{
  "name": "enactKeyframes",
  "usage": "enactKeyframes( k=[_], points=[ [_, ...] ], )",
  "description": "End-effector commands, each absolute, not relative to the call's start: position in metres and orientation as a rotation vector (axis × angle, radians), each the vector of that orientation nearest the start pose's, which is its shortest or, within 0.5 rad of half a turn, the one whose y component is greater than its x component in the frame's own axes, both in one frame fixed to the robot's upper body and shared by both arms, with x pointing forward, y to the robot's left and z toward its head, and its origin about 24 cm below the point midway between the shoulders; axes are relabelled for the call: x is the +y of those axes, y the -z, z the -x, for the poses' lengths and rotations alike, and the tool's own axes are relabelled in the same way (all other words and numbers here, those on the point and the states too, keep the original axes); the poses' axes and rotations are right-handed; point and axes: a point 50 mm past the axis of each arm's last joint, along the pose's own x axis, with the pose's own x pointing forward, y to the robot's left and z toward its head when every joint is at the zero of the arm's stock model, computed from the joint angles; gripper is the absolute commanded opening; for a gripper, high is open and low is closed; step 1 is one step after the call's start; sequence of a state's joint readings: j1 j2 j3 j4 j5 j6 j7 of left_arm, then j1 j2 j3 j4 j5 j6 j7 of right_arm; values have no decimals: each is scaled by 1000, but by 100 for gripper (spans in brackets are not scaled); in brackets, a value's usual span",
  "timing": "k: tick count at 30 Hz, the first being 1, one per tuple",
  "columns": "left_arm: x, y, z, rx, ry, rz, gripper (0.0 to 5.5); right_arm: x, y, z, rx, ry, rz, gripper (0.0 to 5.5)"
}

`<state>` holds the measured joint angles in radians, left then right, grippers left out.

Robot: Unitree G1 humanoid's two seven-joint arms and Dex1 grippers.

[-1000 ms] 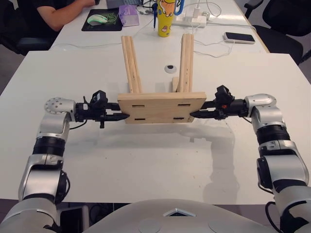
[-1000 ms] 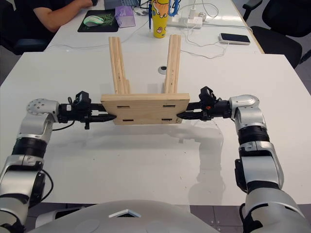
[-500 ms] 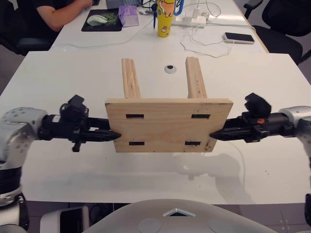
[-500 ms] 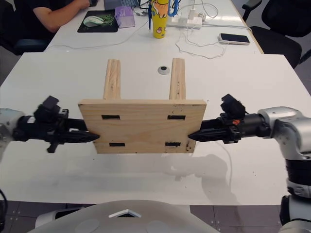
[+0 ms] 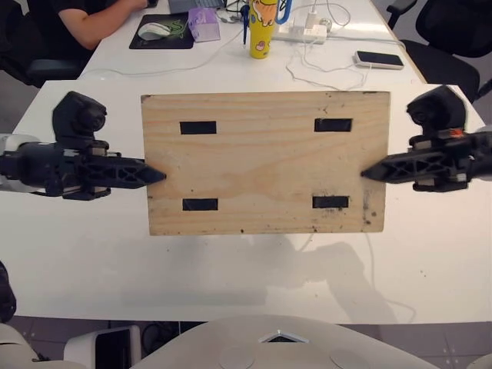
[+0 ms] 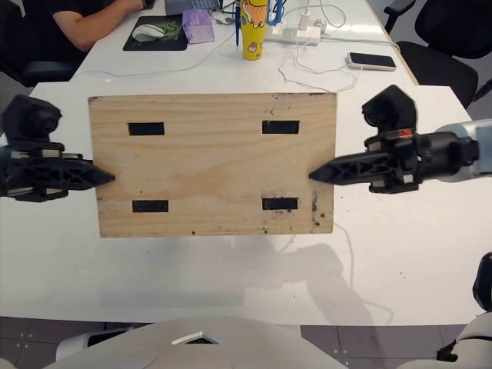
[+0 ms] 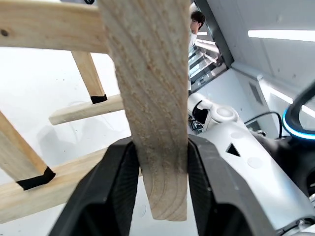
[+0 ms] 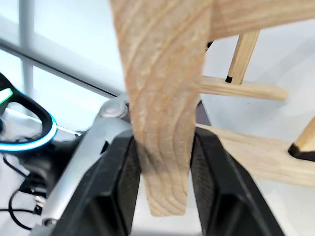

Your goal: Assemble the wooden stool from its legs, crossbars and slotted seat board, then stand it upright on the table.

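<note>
Bright overhead light, soft shadow beneath board (image 5: 265, 161)

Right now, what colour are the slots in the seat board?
Black slots in the pale seat board; clearest in left eye view.

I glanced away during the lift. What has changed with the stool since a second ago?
The stool rose toward the head camera and tipped, so its seat board faces the camera with the legs behind it. The left gripper and right gripper stayed clamped on its side edges. The yellow cup and phone kept their places.
</note>
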<state>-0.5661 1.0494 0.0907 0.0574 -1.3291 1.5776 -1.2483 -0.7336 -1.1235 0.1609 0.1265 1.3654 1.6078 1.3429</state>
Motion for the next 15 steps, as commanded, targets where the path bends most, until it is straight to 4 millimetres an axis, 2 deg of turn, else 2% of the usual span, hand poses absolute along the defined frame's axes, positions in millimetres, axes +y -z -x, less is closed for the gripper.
enactKeyframes(
  k=[1,6,7,8,9,12,15],
  points=[
    [230,-205,-246,877,1408,800,134,-227,-220,-244,1041,-1519,-975,132],
    [233,-186,-258,935,1334,897,134,-235,-202,-253,1100,-1400,-1148,132],
    [233,-183,-262,948,1313,921,171,-238,-196,-255,1106,-1368,-1176,132],
    [233,-181,-266,950,1295,942,179,-239,-192,-257,1106,-1346,-1197,132],
    [233,-181,-270,941,1290,966,195,-240,-189,-259,1100,-1339,-1236,168],
    [237,-183,-285,875,1248,1007,235,-247,-182,-264,1074,-1285,-1300,204],
    [251,-183,-296,788,1175,1005,284,-257,-179,-271,1015,-1213,-1313,255]
  ],
)
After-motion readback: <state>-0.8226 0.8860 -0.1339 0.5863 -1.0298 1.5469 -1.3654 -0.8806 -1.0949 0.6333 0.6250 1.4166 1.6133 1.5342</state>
